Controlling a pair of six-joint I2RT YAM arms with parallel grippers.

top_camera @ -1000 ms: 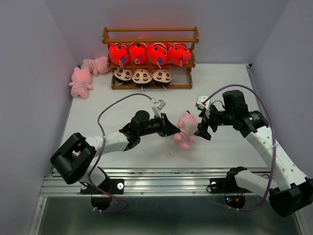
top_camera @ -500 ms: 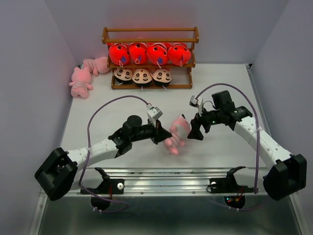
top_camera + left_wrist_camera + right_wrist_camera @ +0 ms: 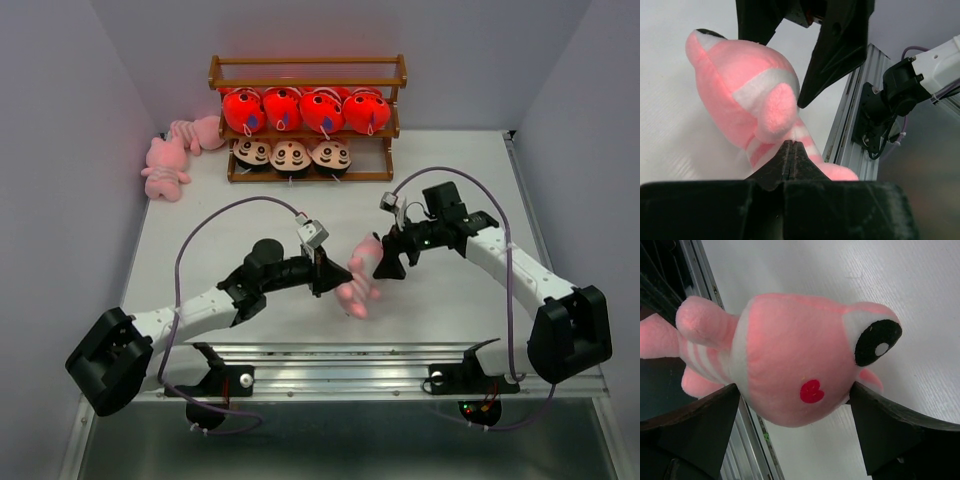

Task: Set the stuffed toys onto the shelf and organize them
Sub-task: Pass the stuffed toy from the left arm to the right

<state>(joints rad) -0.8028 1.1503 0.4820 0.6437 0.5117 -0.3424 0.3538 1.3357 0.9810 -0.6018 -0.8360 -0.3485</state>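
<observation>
Left pincer (image 3: 330, 273): I see it fully closed, its tips pinching the striped body of the pink frog toy (image 3: 362, 274).
Right pincer (image 3: 385, 262): jaws wide apart, one finger on either side of the frog's head; I cannot confirm contact.
Shelf (image 3: 300, 82): four red-orange fish (image 3: 305, 110) sit on the middle tier and three boy dolls (image 3: 290, 155) on the bottom tier.
Counter (image 3: 450, 170): two more pink frogs (image 3: 165, 165) lie left of the shelf.

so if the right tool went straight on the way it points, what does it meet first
The pink frog toy: its head sits between the right tool's open jaws. Behind it, probably, comes the left tool, shut on the toy's lower body.
</observation>
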